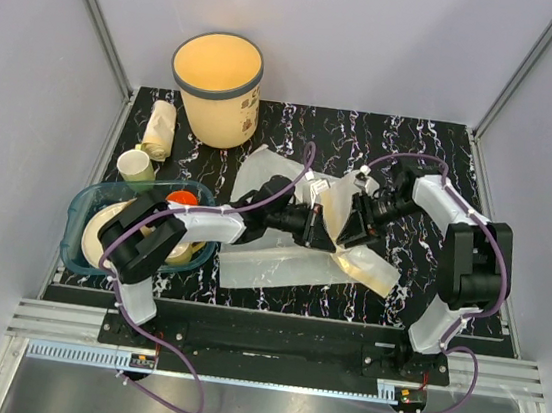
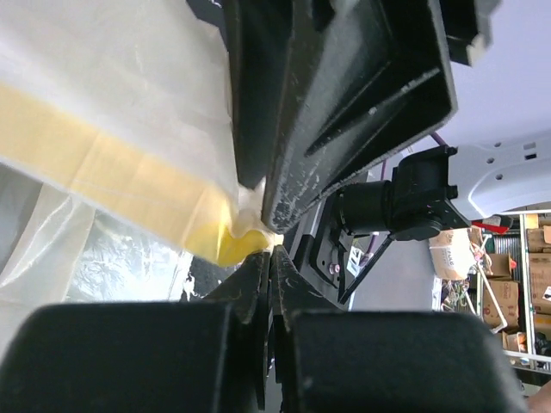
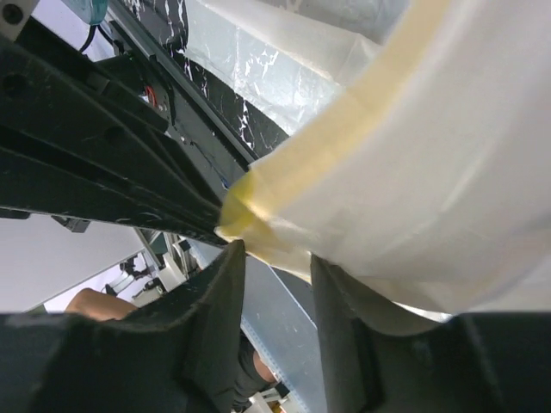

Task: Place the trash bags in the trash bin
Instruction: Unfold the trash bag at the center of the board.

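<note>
The left end effector [image 2: 269, 261] is fully closed, its tips pinching the yellowish folded corner of the trash bags [image 3: 413, 172]. The right end effector [image 3: 275, 258] faces it nose to nose, its fingers partly apart. They straddle that same folded corner without pressing on it, though the film brushes the tip of one finger [image 3: 231, 267]. From the pinched corner the film rises as a tented sheet between the two end effectors. The rest lies spread and crumpled on the black marbled worktop [image 1: 365, 137].

The whole spread sits outside the trash bin [image 1: 221, 119], closer to the arm bases than the bin and off to its right. One flap reaches back to just beside the bin's base. The bin stands upright at the far edge of the worktop, mouth open.

A pale roll [image 1: 159, 130] lies just left of the bin. A light green cup [image 1: 137, 164] stands a little nearer the arms than the roll. A teal tray [image 1: 79, 213] holding dishes sits well in front of the bin and to its left, under the left arm.
</note>
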Controlling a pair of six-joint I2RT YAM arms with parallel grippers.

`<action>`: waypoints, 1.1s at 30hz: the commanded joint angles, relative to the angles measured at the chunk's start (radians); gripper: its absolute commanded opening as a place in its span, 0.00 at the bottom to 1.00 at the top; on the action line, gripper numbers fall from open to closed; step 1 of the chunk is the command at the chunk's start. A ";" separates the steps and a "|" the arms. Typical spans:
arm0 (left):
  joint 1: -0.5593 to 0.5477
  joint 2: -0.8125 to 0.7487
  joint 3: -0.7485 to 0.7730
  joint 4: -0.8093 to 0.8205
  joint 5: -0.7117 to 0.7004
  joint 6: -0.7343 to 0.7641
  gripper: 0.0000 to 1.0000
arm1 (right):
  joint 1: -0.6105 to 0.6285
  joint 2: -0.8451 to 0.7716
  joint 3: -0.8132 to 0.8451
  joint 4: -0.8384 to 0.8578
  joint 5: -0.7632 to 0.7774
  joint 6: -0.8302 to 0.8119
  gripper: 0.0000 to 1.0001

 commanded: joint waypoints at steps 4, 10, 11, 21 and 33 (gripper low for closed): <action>-0.006 -0.065 -0.002 0.099 0.040 0.035 0.00 | -0.002 -0.015 -0.018 0.048 -0.057 0.052 0.50; -0.006 -0.076 -0.012 0.093 0.042 0.052 0.00 | 0.007 -0.001 -0.007 0.036 -0.131 0.069 0.49; -0.006 -0.074 -0.014 0.096 0.042 0.052 0.00 | 0.007 0.004 -0.005 0.028 -0.146 0.055 0.49; -0.004 -0.082 -0.008 0.065 0.040 0.093 0.00 | 0.030 0.031 -0.032 -0.029 -0.233 0.021 0.46; 0.011 -0.169 -0.037 -0.072 0.060 0.220 0.04 | 0.021 0.001 0.001 -0.021 -0.175 0.021 0.00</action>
